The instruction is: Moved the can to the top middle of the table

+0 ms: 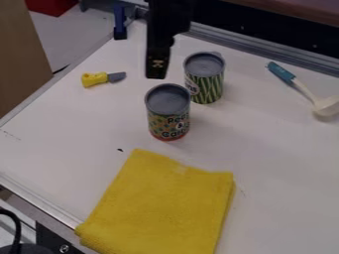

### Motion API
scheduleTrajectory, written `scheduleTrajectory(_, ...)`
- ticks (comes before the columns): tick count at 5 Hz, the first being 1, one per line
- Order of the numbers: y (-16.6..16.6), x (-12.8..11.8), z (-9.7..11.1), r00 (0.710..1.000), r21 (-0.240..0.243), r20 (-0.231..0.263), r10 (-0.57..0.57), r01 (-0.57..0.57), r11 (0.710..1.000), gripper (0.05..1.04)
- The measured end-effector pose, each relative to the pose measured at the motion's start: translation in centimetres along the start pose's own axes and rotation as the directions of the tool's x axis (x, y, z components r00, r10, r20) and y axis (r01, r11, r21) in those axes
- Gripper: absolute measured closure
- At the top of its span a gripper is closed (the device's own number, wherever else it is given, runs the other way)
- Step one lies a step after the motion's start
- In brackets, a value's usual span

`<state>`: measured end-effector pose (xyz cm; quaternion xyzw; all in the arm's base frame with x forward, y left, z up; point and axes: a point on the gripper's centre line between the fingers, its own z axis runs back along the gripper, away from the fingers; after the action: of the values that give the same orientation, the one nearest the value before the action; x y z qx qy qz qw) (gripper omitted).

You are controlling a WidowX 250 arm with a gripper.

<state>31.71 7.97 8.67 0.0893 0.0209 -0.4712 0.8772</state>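
Hand (156,72): hung near both cans; I couldn't tell if it was open or closed.
Spotty can (168,114): stood near the hand, toward the yellow cloth (165,203).
Green can (208,85): stood beside the hand.
Grab: whichever was meant needed a straight squeeze, not bumping its neighbour.

"What's that big soft thing at the bottom?"

"A folded yellow cloth (165,203). Higher up, on the left, lies a little toy knife (99,79) with a yellow handle and a grey blade."

"And on the right?"

"A long spoon (301,89) with a blue handle and a whitish scoop. It lies at a slant."

"What's brown at the left edge?"

"A big flat board (23,59)."
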Motion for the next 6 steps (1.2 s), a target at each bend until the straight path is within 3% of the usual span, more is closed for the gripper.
scheduleTrajectory(1,0.5,-2.1,-0.3,0.99,0.002,-0.068,-0.125,0.126,0.992,0.084)
scheduleTrajectory(2,1.1,-2.3,-0.3,0.979,0.032,-0.082,-0.187,0.19,0.981,0.084)
scheduleTrajectory(3,1.5,-2.6,-0.4,0.967,0.038,-0.064,-0.248,0.251,0.967,0.084)
scheduleTrajectory(4,1.2,-3.7,-1.8,0.956,-0.025,0.01,-0.293,0.293,0.956,0.084)
scheduleTrajectory(5,1.6,-4.5,-2.6,0.954,0.002,-0.01,-0.299,0.299,0.954,0.084)
scheduleTrajectory(6,0.9,-3.7,-4.9,0.939,0.0,-0.041,-0.34,0.341,0.94,0.084)
